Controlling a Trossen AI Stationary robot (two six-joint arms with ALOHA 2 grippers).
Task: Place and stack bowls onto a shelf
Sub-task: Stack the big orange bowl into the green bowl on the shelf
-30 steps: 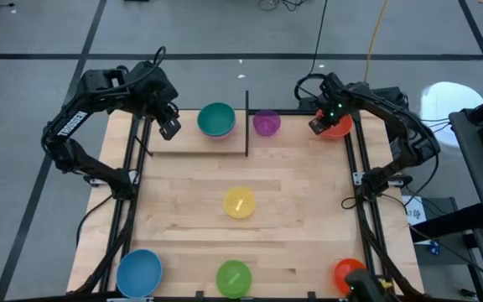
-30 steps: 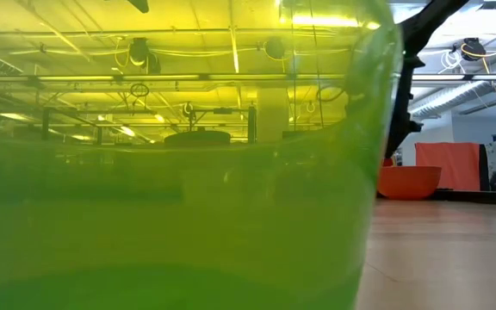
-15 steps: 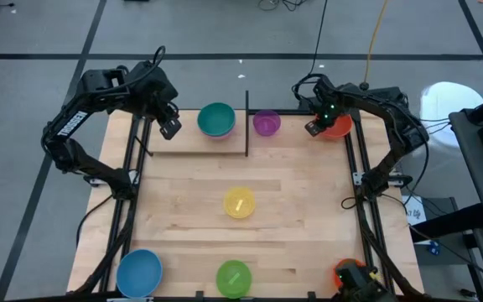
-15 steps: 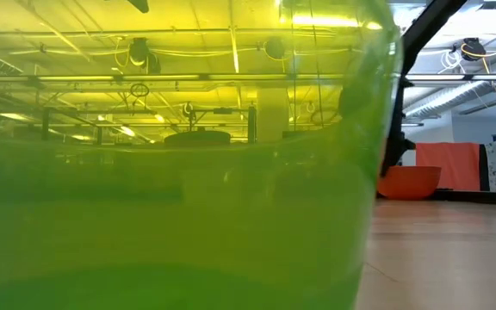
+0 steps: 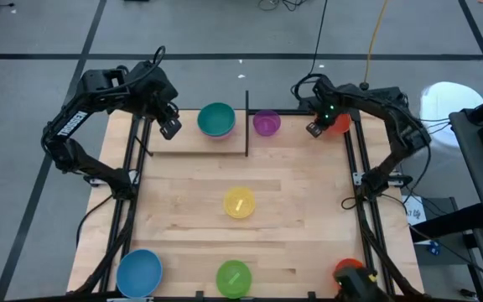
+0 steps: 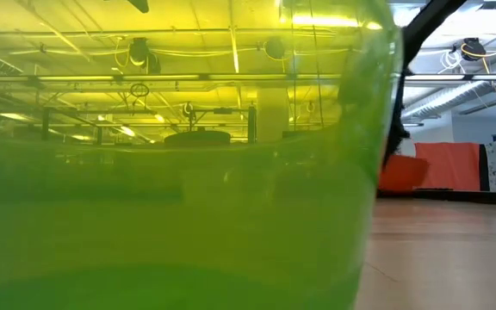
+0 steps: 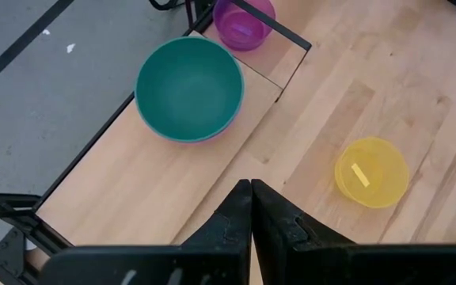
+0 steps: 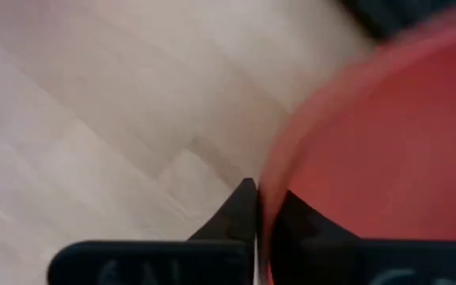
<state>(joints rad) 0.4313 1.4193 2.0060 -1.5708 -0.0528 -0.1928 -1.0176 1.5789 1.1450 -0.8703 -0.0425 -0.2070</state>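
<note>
Apparently right gripper (image 5: 316, 128) pinching red bowl (image 5: 337, 124) rim, far corner.

Light-wood tabletop (image 5: 292, 189) carries a yellow bowl (image 5: 239, 203) mid-surface, blue bowl (image 5: 138, 272), green bowl (image 5: 233, 277) and orange bowl (image 5: 348, 272) along the near edge, purple bowl (image 5: 266, 123) at the far edge beside the shelf (image 5: 187, 143), which bears the teal bowl (image 5: 216, 120).

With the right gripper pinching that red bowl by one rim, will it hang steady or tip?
The red bowl is held only at its rim by the right gripper, so it will probably tilt. It looks like thin plastic, likely light, so the pinch should carry it. The smooth wall may slip between the fingers.
</note>
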